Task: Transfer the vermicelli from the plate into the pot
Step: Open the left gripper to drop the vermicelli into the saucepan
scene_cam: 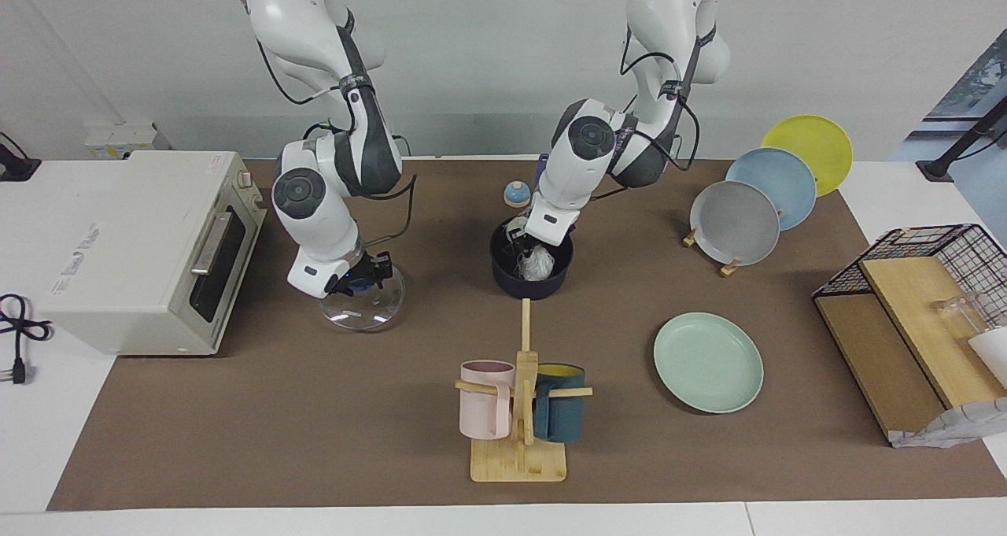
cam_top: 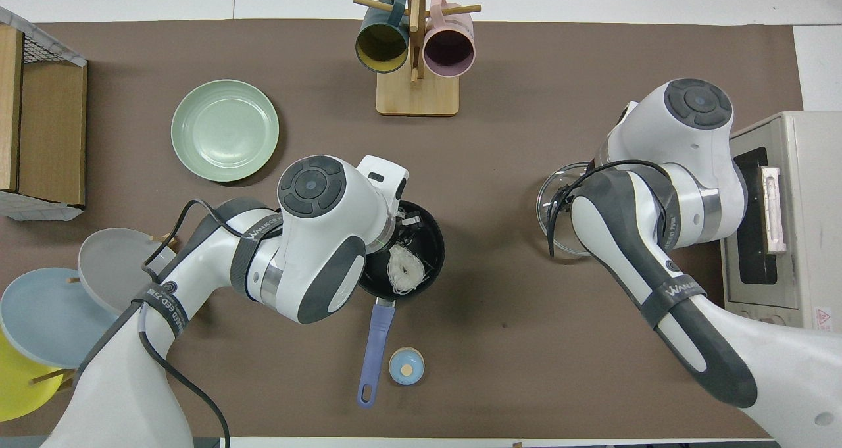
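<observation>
Vermicelli (scene_cam: 536, 262) in the pot (scene_cam: 529, 278), left gripper (scene_cam: 519, 237) above.

We see a matt brown cloth-like mat (scene_cam: 236, 441) covering the table. Under the left claw (scene_cam: 519, 241), the pot (scene_cam: 503, 278) looks like dark matt metal, holding glassy, thread-like noodles (scene_cam: 535, 264). Under the right claw (scene_cam: 358, 278) lies a clear glass lid (scene_cam: 385, 308), shiny. The mint plate (scene_cam: 708, 363) looks smooth, satin plastic. The mug stand (scene_cam: 518, 461) is pale wood. The arms are glossy white plastic.
</observation>
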Robot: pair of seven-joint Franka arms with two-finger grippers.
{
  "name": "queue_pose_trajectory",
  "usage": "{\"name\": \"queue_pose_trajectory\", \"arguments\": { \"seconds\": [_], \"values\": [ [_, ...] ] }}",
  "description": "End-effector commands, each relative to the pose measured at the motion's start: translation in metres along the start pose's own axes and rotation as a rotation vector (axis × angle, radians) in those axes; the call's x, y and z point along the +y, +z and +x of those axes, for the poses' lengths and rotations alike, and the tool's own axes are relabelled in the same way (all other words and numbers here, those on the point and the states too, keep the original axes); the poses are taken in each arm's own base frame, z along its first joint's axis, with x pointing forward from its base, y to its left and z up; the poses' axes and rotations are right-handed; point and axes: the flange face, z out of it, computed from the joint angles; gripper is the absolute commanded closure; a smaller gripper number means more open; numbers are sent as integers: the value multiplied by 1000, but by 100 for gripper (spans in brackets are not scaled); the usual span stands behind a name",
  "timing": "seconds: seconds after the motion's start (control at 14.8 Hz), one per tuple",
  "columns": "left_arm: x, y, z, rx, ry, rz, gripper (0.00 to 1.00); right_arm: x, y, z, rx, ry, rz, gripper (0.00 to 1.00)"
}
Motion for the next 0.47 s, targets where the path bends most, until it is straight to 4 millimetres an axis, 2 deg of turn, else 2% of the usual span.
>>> {"name": "queue_pose_trajectory", "arguments": {
  "seconds": [0.0,0.07,0.13,0.27,0.4],
  "values": [
    [-5,-15,1,22,24,-3,0,-6,-46,4,6,-4,12,57],
    [-8,-39,3,29,34,14,0,-13,-55,7,16,6,24,57],
    [-19,-72,12,27,34,27,0,-31,-62,9,28,15,48,57],
    [-51,-138,37,25,56,27,0,-61,-72,11,43,46,66,57],
    [-104,-208,62,52,78,9,0,-90,-73,13,54,98,67,57]
  ]
}}
